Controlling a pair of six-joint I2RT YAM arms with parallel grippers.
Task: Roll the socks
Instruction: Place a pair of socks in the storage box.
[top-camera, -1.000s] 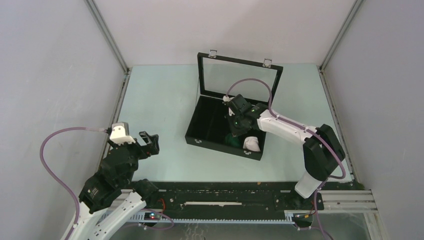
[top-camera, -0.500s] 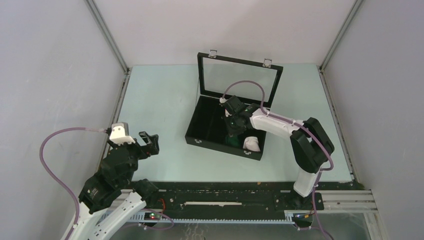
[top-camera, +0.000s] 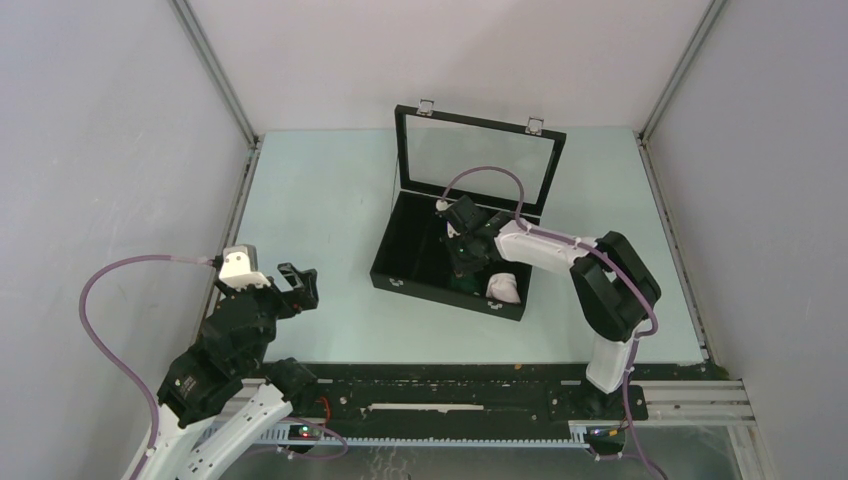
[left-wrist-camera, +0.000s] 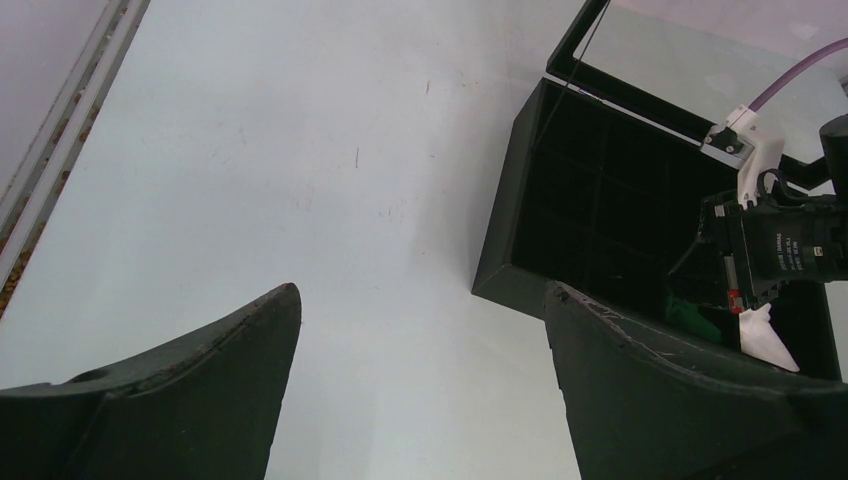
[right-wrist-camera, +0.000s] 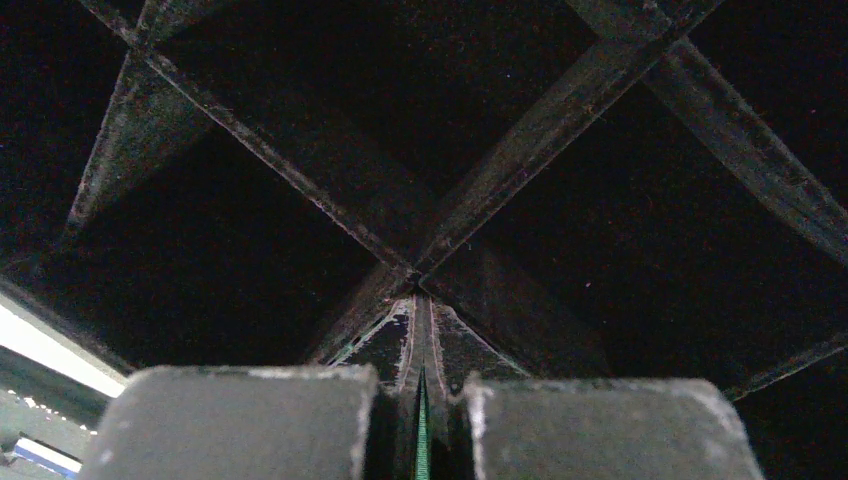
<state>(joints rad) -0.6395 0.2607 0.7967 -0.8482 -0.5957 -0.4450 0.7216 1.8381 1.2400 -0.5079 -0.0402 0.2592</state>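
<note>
The dark green sock (top-camera: 468, 279) and the white sock (top-camera: 505, 288) lie in the near right compartments of an open black case (top-camera: 440, 292). Both also show in the left wrist view, the green one (left-wrist-camera: 693, 315) beside the white one (left-wrist-camera: 768, 336). My right gripper (top-camera: 462, 256) is down inside the case over the green sock. In the right wrist view its jaws (right-wrist-camera: 420, 385) are pressed together on a thin green strip of fabric (right-wrist-camera: 421, 440). My left gripper (top-camera: 297, 288) is open and empty above the table, left of the case (left-wrist-camera: 420, 295).
The case has black cross dividers (right-wrist-camera: 500, 200) and a glass lid (top-camera: 478, 160) standing open at the back. Grey enclosure walls stand left, right and behind. The pale table (top-camera: 320, 210) is bare between the left gripper and the case.
My right gripper has shifted a little to the left inside the case, and its arm has folded in toward it. The left arm has not moved.
</note>
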